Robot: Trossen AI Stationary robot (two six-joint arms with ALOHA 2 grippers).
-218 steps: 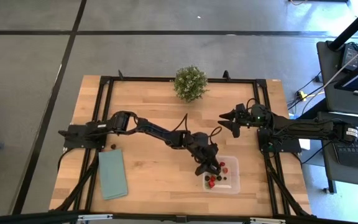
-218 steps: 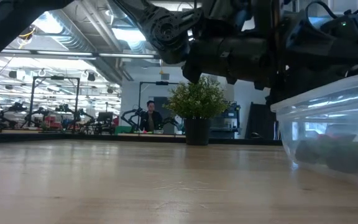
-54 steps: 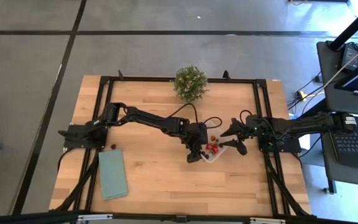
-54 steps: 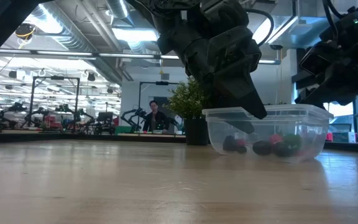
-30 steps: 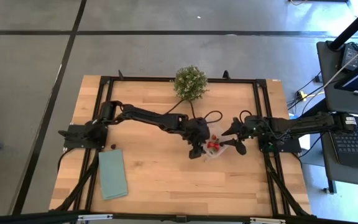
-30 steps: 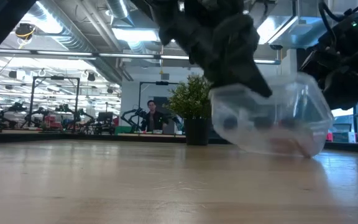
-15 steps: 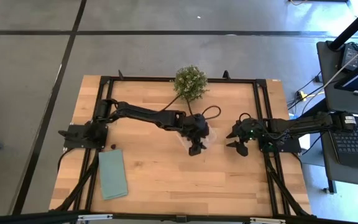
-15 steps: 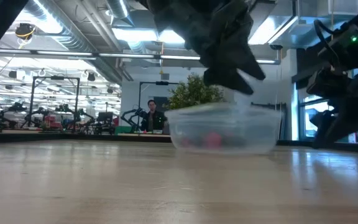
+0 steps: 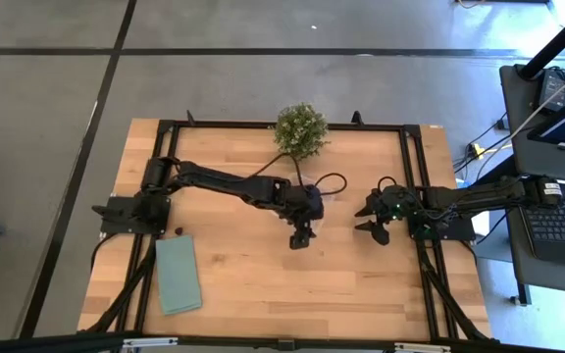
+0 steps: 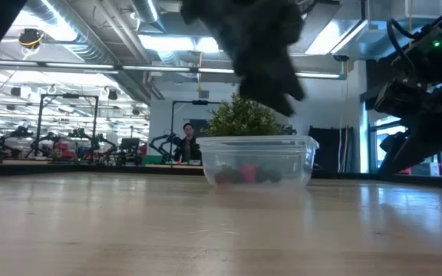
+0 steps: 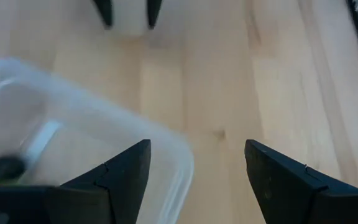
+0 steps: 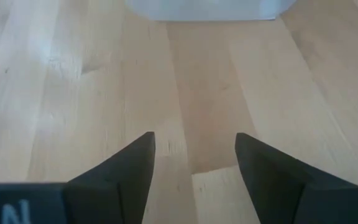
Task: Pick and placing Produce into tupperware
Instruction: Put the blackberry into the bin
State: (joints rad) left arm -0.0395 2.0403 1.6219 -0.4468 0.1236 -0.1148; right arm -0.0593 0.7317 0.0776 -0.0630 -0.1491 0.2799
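The left gripper (image 9: 300, 235) is reaching across mid-table, fingers apart over the tupperware (image 10: 257, 162). The right gripper (image 9: 370, 218) is hovering right of it, fingers spread, empty.

Left gripper (image 9: 300, 238) mid-table, fingers apart; right gripper (image 9: 367, 218) alongside, fingers apart.

Level with the wooden table (image 10: 129, 230), I see the clear tupperware (image 10: 258, 161) standing upright near the middle, red and dark produce (image 10: 245, 175) lying inside on its bottom. My left arm (image 10: 255, 46) hangs blurred just above it. My right gripper (image 10: 417, 142) hovers to the side. Behind stands a green plant (image 10: 245, 116), and a person (image 10: 186, 142) sits far off.
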